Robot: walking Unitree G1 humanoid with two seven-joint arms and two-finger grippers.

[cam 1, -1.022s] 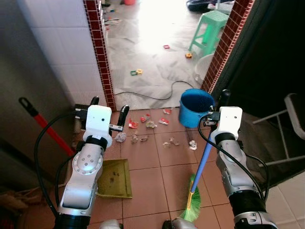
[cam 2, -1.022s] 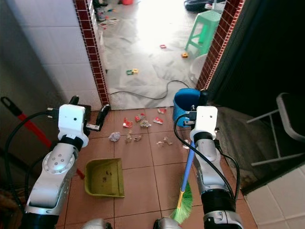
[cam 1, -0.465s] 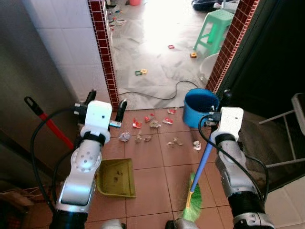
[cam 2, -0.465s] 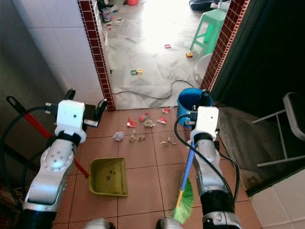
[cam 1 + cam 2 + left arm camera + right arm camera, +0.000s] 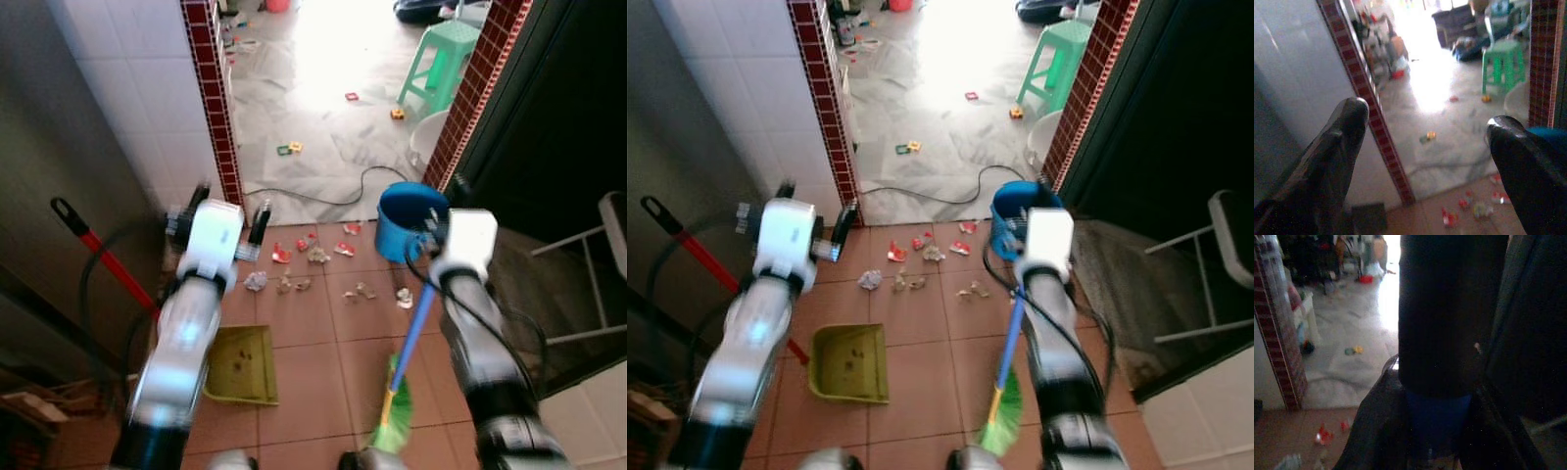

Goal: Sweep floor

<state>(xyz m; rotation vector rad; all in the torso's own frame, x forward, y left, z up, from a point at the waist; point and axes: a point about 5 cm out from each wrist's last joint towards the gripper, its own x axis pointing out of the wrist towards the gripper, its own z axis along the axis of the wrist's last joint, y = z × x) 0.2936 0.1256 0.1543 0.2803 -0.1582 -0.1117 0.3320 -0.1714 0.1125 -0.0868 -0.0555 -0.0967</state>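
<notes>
On the terracotta tile floor near the robot's feet, a broom with a blue handle and green bristles stands tilted, bristles down and close in, handle running up to the right gripper; its black fingers are pinched round the handle, as the right wrist view shows with the dark shaft filling the space between them. Held that way, I judge the bristles can be drawn across the litter. That litter, scraps of crumpled paper and red wrappers, lies scattered on the tiles just short of the doorway, between the two arms and farther out than the broom head. A yellow-green plastic dustpan sits flat on the near left, mouth toward the broom, placed to receive the scraps; its red long handle leans away to the left against the grey wall. The left gripper is raised in front with its rounded matte fingers spread wide, holding nothing. A blue round bucket stands at the brick-patterned door post on the right, touching or just beside the right wrist. Beyond, the smooth pale floor carries a dark cable and a green plastic stool.
</notes>
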